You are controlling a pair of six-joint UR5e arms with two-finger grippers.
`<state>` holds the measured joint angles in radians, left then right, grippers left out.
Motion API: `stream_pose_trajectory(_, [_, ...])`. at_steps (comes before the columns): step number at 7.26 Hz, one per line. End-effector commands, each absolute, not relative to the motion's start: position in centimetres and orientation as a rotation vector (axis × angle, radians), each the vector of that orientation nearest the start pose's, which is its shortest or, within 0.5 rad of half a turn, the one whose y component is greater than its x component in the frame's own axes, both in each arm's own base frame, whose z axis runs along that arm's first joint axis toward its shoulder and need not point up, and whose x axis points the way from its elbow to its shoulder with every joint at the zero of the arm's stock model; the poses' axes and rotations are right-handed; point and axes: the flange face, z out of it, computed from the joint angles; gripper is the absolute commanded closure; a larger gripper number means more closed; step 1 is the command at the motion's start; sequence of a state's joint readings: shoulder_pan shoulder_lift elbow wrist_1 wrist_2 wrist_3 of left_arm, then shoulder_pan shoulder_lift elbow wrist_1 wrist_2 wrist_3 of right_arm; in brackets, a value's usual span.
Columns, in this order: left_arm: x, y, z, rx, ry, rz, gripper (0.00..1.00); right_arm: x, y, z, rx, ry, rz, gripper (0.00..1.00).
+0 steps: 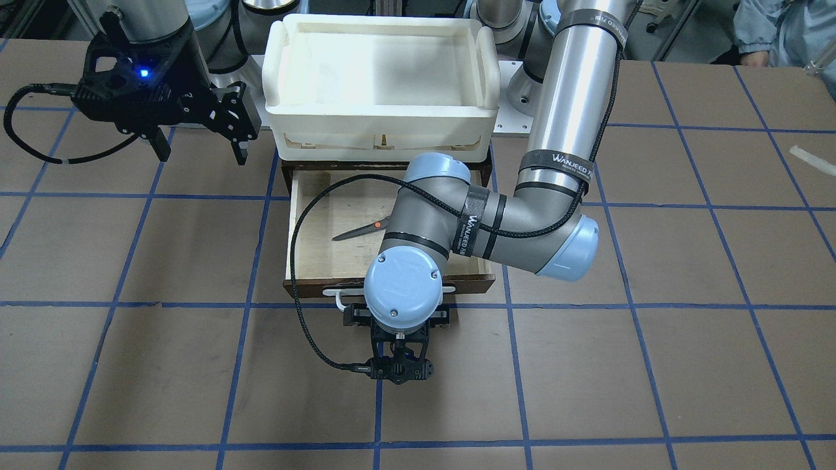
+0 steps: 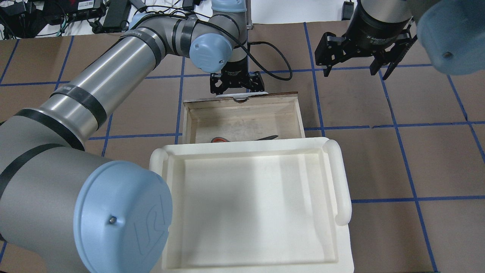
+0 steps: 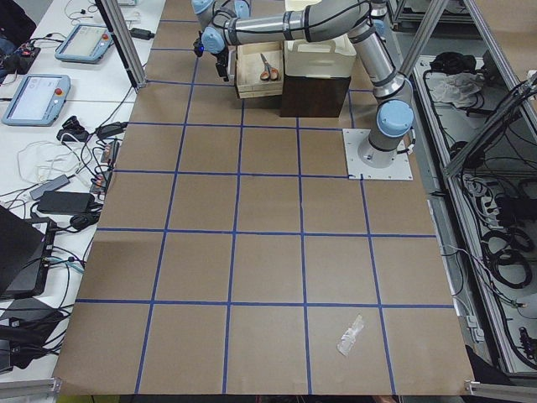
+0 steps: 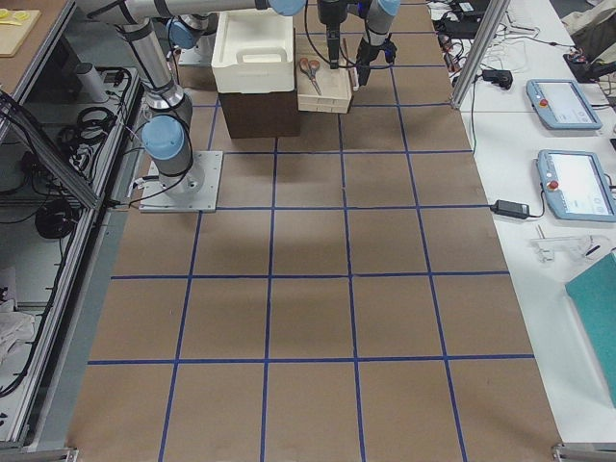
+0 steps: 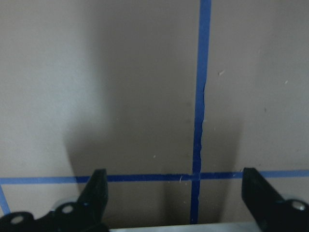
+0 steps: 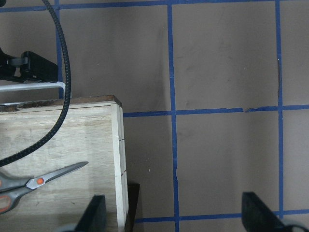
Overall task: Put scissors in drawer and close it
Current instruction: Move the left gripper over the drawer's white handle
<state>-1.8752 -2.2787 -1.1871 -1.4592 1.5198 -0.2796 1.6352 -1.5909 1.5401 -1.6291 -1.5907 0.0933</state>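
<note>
The drawer stands pulled open under the cream bin, with its dark front panel towards the operators' side. The scissors lie flat on its pale wood floor. They also show in the overhead view and the right wrist view. My left gripper is open and points down just in front of the white bar handle. In the left wrist view its fingers are spread wide. My right gripper is open and empty, and hovers beside the drawer.
The cream-white plastic bin sits on the dark cabinet above the drawer and hides its back part in the overhead view. My left arm's cable hangs over the drawer. A clear plastic scrap lies far off on the table.
</note>
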Motion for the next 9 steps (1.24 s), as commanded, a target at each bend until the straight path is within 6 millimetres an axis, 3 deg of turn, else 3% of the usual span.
stream_pose_trajectory(1, [-35.0,-65.2,22.5,0.031,3.099,0.369,0.0,16.4,-48.3,51.9,0.045,3.146,-0.173,0.0])
stream_pose_trajectory(2, [-35.2,-65.7,22.3,0.033,3.112,0.325,0.0,16.3,-48.4,51.9,0.048,3.148,-0.174,0.0])
stream_pose_trajectory(5, [-35.3,-65.8,26.6,-0.043,3.153,0.198,0.0,16.3,-48.4,51.9,0.048,3.147,-0.178,0.0])
stream_pose_trajectory(6, [-35.5,-65.7,27.0,-0.059,3.189,0.21,0.0,16.3,-48.4,51.9,0.048,3.147,-0.176,0.0])
stream_pose_trajectory(7, [-35.7,-65.7,25.3,-0.117,3.176,0.253,0.0,16.3,-48.5,51.9,0.048,3.147,-0.181,0.0])
stream_pose_trajectory(9, [-35.7,-65.8,24.6,-0.134,3.18,0.274,0.0,16.3,-48.5,51.9,0.048,3.147,-0.181,0.0])
